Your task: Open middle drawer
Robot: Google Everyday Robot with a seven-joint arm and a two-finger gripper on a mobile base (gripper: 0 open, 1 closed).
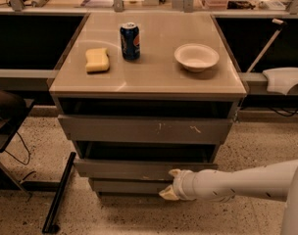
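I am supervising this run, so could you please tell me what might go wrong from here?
1. The end effector sits at the lower right edge of the handle-less middle drawer, right by the bottom front; it may slip off or catch the wrong drawer.
2. It is well right of centre, so a pull could skew and jam the drawer.
3. A jerk might topple the upright can on the cabinet top.

Middle drawer [124, 169]: wide, shallow grey drawer with a plain flat front and no handle. It sits level, partly out of the cabinet, with a dark gap above. Gripper [169, 186]: pale, at the front's lower right edge.
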